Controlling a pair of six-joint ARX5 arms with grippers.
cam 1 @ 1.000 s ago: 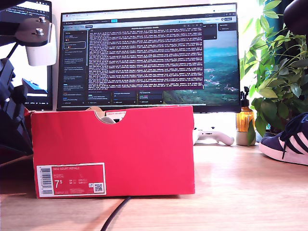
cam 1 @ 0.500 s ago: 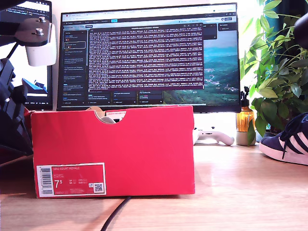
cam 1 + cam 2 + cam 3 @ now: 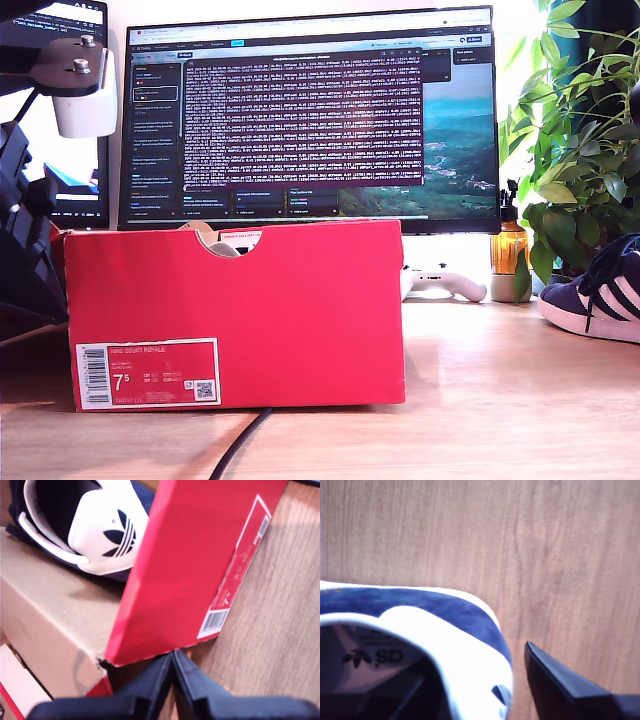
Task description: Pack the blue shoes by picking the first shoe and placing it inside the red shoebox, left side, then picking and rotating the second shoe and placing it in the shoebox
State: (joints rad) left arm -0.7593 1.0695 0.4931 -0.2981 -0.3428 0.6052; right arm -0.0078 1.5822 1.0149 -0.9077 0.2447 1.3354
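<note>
The red shoebox (image 3: 235, 300) stands on the wooden desk at the exterior view's left of middle, label side facing the camera. One blue shoe (image 3: 100, 530) lies inside the shoebox (image 3: 200, 555), its white trefoil heel tab showing. My first gripper (image 3: 172, 655) is shut on nothing, just outside the box's labelled wall near a corner. The other blue shoe (image 3: 600, 290) sits on the desk at the exterior view's right edge. My second gripper (image 3: 470, 665) is open over this shoe's (image 3: 445, 610) heel; one finger (image 3: 555, 680) is outside the heel, with a small gap.
A monitor (image 3: 310, 120) stands behind the box, and a leafy plant (image 3: 575, 150) behind the shoe. An amber bottle (image 3: 508, 250) and a white controller (image 3: 440, 283) sit between them. A black cable (image 3: 240, 440) runs forward from the box. A black arm part (image 3: 25, 240) flanks the box.
At the exterior view's top right, a dark arm part has moved down and out towards the edge, above the shoe. The box and both shoes have stayed put.
</note>
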